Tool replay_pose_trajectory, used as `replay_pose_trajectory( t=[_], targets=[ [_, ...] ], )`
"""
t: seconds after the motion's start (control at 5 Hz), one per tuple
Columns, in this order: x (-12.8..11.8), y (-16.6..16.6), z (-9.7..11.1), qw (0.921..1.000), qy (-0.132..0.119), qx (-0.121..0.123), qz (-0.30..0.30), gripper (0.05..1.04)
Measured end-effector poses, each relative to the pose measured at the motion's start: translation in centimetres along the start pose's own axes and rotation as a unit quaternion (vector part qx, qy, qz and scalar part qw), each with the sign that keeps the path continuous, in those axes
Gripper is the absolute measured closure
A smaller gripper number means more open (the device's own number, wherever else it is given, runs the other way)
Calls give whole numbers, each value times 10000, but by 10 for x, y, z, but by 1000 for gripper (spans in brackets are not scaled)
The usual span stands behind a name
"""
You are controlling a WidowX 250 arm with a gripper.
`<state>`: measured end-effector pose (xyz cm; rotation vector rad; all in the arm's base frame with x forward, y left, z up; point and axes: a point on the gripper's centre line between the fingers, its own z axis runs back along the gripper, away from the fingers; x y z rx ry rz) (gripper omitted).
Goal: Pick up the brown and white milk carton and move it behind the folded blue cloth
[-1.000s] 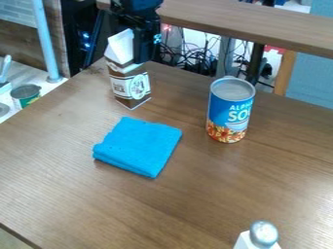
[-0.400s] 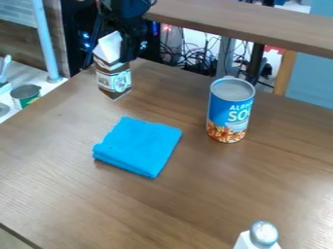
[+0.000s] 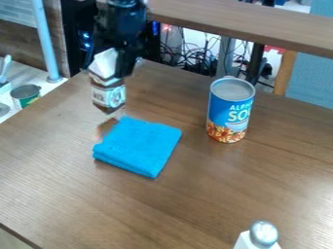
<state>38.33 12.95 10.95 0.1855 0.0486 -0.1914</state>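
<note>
A robotics laboratory is indicated. A black robot arm (image 3: pixel 123 26) is noted at eleven o'clock, over a wood-grain tabletop (image 3: pixel 195 194). Tangled cables (image 3: pixel 194 61) are exposed at one o'clock; small blue lights (image 3: pixel 85 40) are observed at eleven. At ten o'clock, a kitchen-style counter (image 3: pixel 53 84) is recorded, backed by brick-patterned panelling (image 3: pixel 14 12).

Layout, counter (image 3: pixel 162 209): cloth (image 3: pixel 139 146) approx. mid, a bit left, flat on surface. Soup can (image 3: pixel 228 114) upright, right of cloth + slightly farther, w/ gap btwn. Shaker (image 3: pixel 263 236) at near right, cut off by view edge. Carton (image 3: pixel 107 95) in tool (image 3: pixel 117 65), above far left part, far side of cloth. Board (image 3: pixel 240 22) + cables (image 3: pixel 192 58) past far edge. Small tin (image 3: pixel 26 95) off left edge, on separate surface.
</note>
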Motion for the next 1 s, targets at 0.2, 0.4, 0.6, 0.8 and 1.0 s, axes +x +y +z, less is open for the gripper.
replay_pose_trajectory(
  t=[0.2,0.4,0.6,0.8,1.0],
  targets=[
    [-3,8,-16,9984,208,-517,128,266],
    [-3,9,-19,9983,176,-537,132,227],
    [-6,8,-19,9988,119,-441,180,69],
    [-17,-4,-8,9990,6,-387,205,74],
    [-24,-16,43,9976,-618,-206,249,77]
  ],
)
